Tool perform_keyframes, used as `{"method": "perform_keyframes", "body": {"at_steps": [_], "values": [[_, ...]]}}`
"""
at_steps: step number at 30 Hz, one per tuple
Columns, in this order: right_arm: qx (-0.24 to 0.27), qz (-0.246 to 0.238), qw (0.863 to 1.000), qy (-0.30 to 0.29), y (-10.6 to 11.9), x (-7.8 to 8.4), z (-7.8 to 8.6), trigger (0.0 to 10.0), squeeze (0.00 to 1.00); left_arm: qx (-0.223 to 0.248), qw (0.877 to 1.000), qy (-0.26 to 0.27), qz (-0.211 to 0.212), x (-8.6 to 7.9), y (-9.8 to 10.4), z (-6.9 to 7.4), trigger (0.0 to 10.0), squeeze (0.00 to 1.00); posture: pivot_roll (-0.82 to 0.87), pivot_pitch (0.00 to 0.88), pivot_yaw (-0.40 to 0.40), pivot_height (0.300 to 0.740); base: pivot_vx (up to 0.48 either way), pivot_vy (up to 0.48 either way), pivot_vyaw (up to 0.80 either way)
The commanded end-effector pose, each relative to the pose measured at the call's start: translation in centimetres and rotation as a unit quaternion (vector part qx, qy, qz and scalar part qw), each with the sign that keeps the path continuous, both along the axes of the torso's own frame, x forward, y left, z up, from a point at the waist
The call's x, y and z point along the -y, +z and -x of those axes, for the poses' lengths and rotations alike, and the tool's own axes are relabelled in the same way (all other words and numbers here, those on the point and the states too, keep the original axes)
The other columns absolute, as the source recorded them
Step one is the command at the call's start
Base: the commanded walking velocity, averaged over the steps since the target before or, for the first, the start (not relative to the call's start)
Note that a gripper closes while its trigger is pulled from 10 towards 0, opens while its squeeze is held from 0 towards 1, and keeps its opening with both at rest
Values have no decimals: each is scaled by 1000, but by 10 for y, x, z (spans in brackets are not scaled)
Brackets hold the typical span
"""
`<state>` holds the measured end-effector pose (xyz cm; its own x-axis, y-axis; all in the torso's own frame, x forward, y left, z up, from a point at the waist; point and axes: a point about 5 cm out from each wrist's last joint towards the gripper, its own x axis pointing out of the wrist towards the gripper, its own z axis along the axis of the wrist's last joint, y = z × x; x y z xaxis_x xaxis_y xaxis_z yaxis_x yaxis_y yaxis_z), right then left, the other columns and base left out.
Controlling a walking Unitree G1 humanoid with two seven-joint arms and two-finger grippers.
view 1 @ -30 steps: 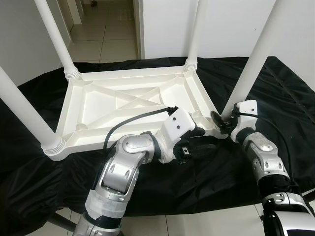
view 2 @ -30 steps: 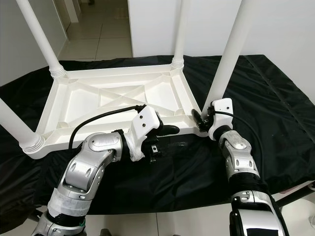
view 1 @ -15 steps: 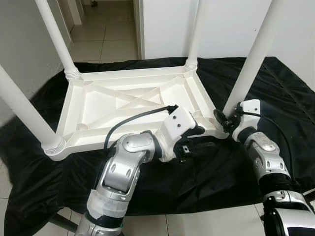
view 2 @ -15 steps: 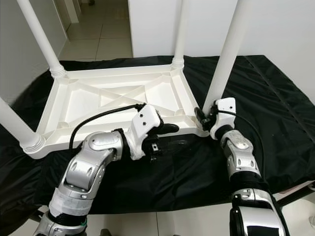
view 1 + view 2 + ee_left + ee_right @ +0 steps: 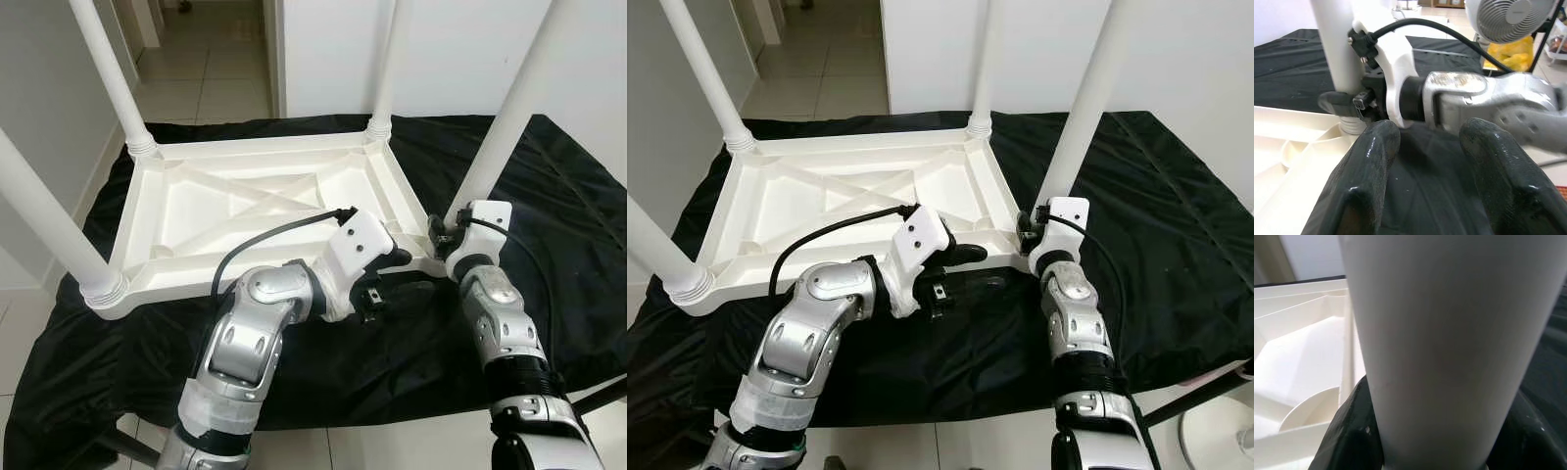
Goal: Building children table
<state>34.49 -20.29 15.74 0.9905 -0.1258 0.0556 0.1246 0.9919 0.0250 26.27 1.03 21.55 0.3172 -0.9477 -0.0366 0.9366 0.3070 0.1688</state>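
Nearest, the robot's two silver arms reach forward over a black cloth (image 5: 549, 196) that covers the work surface. The left gripper (image 5: 390, 262) hovers by the near rim of an upturned white table (image 5: 245, 211), its two black fingers (image 5: 1366, 171) spread apart with only cloth between them. Just beyond those fingers stands the table's near right corner, and there the right gripper (image 5: 438, 233) meets the base of a white leg (image 5: 509, 117). In the right wrist view that leg (image 5: 1449, 333) rises between the two black fingers (image 5: 1354, 431), which sit on either side of it and touch it, so the right gripper is closed around the leg just above its socket. A black cable runs from the left arm's white wrist housing (image 5: 353, 245) back along the forearm.

Farther from the grippers, the table lies top down on the cloth, showing its ribbed underside with crossed braces. Three more legs stand upright in the other corners: one at the near left (image 5: 44, 220), one at the far left (image 5: 108, 73), one at the far right (image 5: 385, 64). Beyond the table are a white wall and a tiled floor (image 5: 196, 59). In the left wrist view, a white fan (image 5: 1508, 19) and something yellow stand past the right arm.
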Motion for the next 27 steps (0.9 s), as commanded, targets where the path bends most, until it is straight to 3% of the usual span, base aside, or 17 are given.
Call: {"method": "perform_keyframes", "body": {"at_steps": [1, 3, 4, 5, 6, 8, 9, 14, 15, 25, 26, 27], "values": [[-13, -23, 999, -46, -8, -2, 6, 10000, 0, 6, 992, 123, 13, -5, 0, -11, 10000, 0, -76, 29, -5, 740, 0, 0, 0], [-13, -23, 999, -46, -8, -2, 6, 10000, 0, 6, 992, 123, 13, -5, 0, -11, 10000, 0, -76, 29, -5, 740, 0, 0, 0], [-17, -38, 994, -96, -10, -11, 10, 10000, 0, 6, 992, 124, 15, -5, 0, -13, 10000, 0, -85, 26, -1, 740, 0, 0, 0], [-17, -38, 994, -96, -10, -11, 10, 10000, 0, 6, 992, 124, 15, -5, 0, -13, 10000, 0, -85, 26, -1, 740, 0, 0, 0], [-21, -51, 988, -141, -11, -19, 14, 10000, 0, 7, 992, 125, 16, -5, 1, -14, 10000, 0, -86, 23, 0, 740, 0, 0, 0], [-21, -51, 988, -141, -11, -19, 14, 10000, 0, 7, 992, 125, 16, -5, 1, -14, 10000, 0, -86, 23, 0, 740, 0, 0, 0], [-26, -68, 983, -168, -12, -27, 16, 10000, 0, 7, 992, 126, 18, -4, 2, -16, 10000, 0, -83, 21, 3, 740, 0, 0, 0], [-15, -88, 986, -142, -9, -37, 17, 10000, 0, 9, 991, 130, 20, -5, 4, -18, 10000, 0, -75, 24, 2, 740, 0, 0, 0], [7, -93, 990, -107, -3, -38, 20, 10000, 1000, 10, 991, 133, 20, -7, 4, -18, 10000, 0, -69, 25, -1, 740, 0, 0, 0], [39, -65, 995, -65, 10, -28, 27, 10000, 1000, 14, 991, 134, 21, -7, 7, -21, 10000, 0, -75, 22, -5, 740, 0, 0, 0], [40, -64, 995, -58, 11, -25, 28, 10000, 718, 16, 991, 134, 21, -7, 8, -23, 10000, 0, -79, 22, -7, 740, 0, 0, 0], [40, -64, 995, -58, 11, -25, 28, 10000, 718, 16, 991, 134, 21, -7, 8, -23, 10000, 0, -79, 22, -7, 740, 0, 0, 0]]}}
